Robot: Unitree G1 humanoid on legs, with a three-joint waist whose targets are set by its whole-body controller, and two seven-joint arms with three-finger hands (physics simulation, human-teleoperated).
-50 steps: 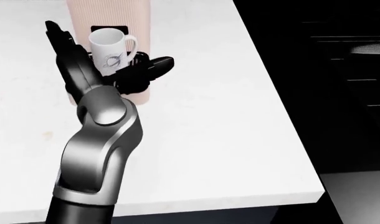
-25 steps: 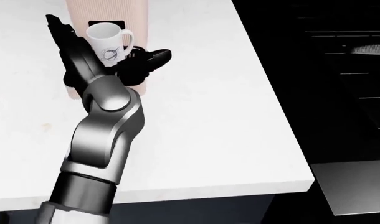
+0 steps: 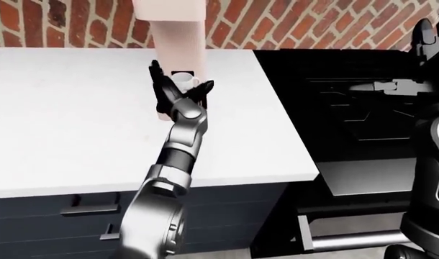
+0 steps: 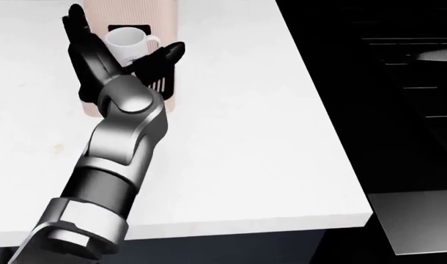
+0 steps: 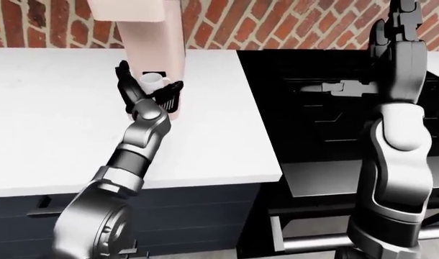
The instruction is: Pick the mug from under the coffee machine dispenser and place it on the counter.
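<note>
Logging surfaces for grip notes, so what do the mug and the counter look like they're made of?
Mug: probably glazed ceramic, plain white with a thick looped handle and a small printed mark. Counter: smooth white slab, matte, possibly stone or laminate; the render leaves that open.

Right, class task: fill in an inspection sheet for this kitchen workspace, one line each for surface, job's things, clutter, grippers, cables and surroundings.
Surface: white counter, bare apart from the machine.
Job's things: white mug upright on the drip tray of the pink coffee machine, not yet lifted.
Clutter: nothing seen.
Grippers: left hand open, its fingers standing either side of the mug, contact unclear; right hand raised high over the stove, fingers partly cut off, state unclear.
Cables: nothing seen.
Surroundings: brick wall behind the counter, black stove to the right in the eye views, dark drawers below the counter.
</note>
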